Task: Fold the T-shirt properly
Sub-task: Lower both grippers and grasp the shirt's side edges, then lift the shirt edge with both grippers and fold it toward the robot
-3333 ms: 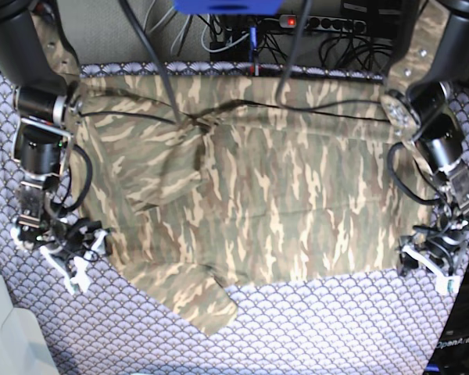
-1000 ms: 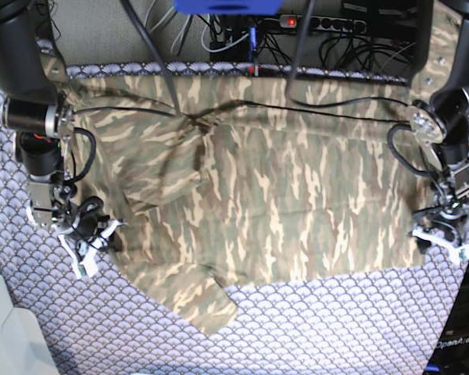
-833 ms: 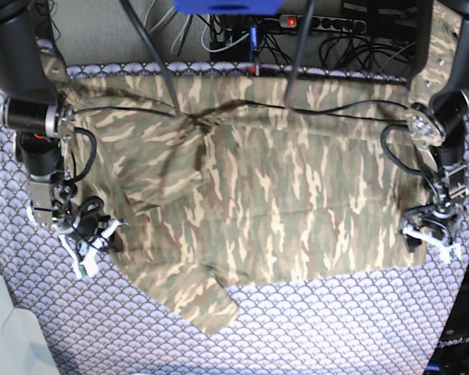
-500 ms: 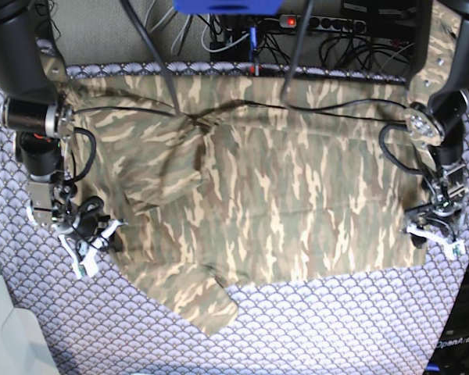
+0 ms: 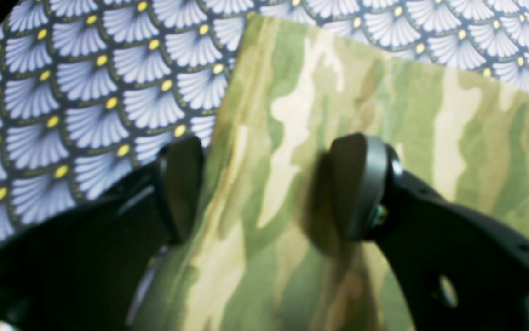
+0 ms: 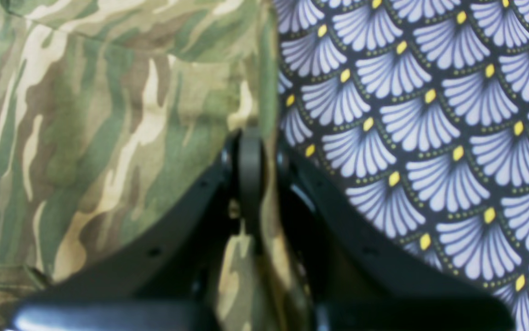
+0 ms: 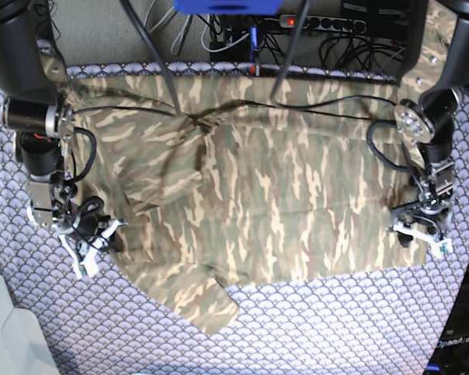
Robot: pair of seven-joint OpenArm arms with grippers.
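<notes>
- The shirt (image 7: 258, 187) lies spread flat on the cloth (image 7: 336, 328), between the two pincers.
- The right pincer (image 6: 250, 156) is clamped on the shirt's edge, apparently to lift that side.
- The left pincer (image 5: 264, 184) gapes, straddling the opposite edge, probably ready to pinch it.

A lavender-grey fan-scale tablecloth (image 7: 313, 328) covers the table. Behind its far edge lie tangled black cables (image 7: 344, 47) and a power strip (image 7: 328, 23).
</notes>
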